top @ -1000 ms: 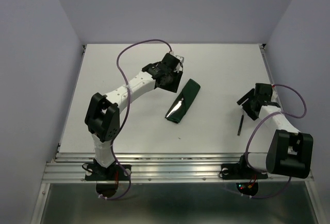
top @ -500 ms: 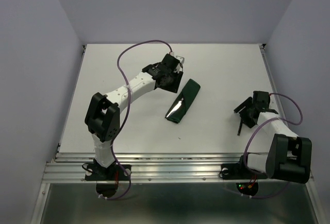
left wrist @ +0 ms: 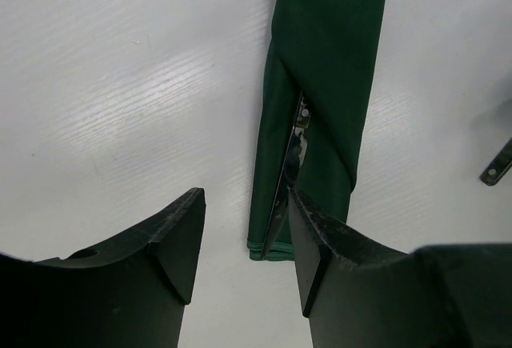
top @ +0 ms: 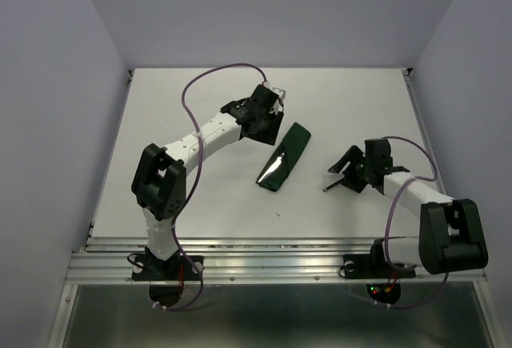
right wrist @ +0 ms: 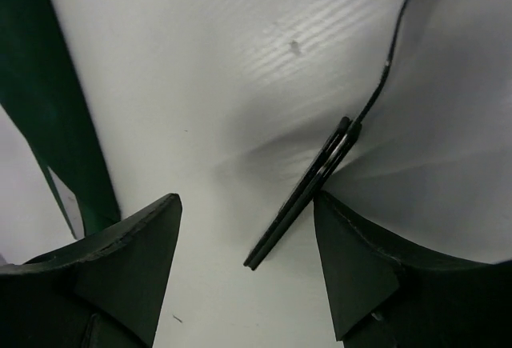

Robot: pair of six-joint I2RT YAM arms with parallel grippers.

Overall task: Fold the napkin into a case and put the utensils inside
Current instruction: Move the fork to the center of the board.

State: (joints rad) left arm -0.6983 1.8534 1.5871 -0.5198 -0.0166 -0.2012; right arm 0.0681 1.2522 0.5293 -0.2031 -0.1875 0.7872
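A white table with a fine ribbed grain is closed in by plain pale lilac walls along its left, far and right edges, with grooved aluminium rails along its near edge, under soft, even light.

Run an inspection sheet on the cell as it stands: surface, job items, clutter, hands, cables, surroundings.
Surface: white table, a few faint specks.
Job's things: dark green case lies folded mid-table, a silver utensil showing in its fold; second utensil, dark-handled, on the table to its right.
Clutter: nothing seen.
Hands: left hand open, empty, beside the case; right hand open, second utensil between its fingers, not clamped.
Cables: purple cable looped over the left arm, another over the right.
Surroundings: pale walls on three sides; metal rail at near edge.
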